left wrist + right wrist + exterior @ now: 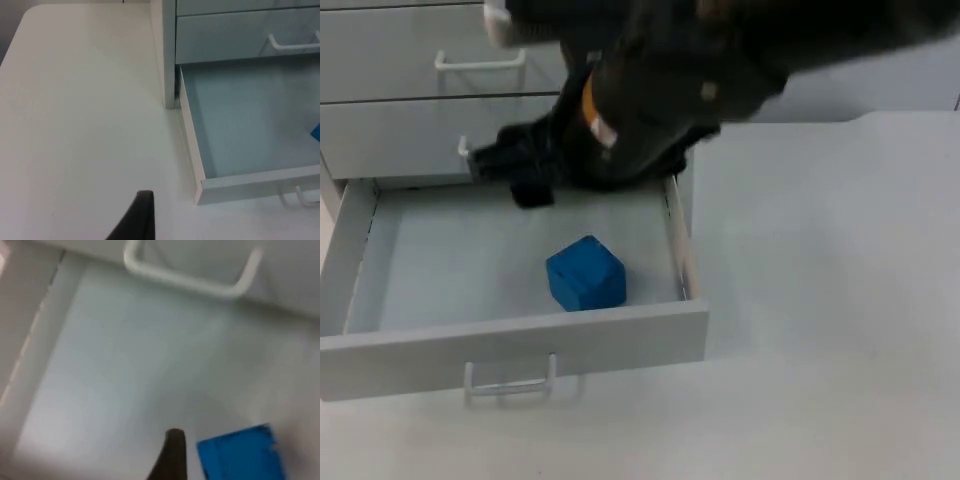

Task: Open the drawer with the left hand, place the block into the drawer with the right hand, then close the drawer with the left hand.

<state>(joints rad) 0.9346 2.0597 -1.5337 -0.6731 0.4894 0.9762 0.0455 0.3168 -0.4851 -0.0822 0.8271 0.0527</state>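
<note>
Blue block (585, 272) on drawer (510, 345) floor, below right end effector (505, 160).

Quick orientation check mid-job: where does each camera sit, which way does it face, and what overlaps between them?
Top view: fixed above, looking down and forward at the open drawer holding the block; the right gripper hangs over the drawer's back.
Left wrist view: on the left arm, over the table beside the drawer; one fingertip shows.
Right wrist view: on the right arm, looking into the drawer; one fingertip shows.
All three share drawer and block.
</note>
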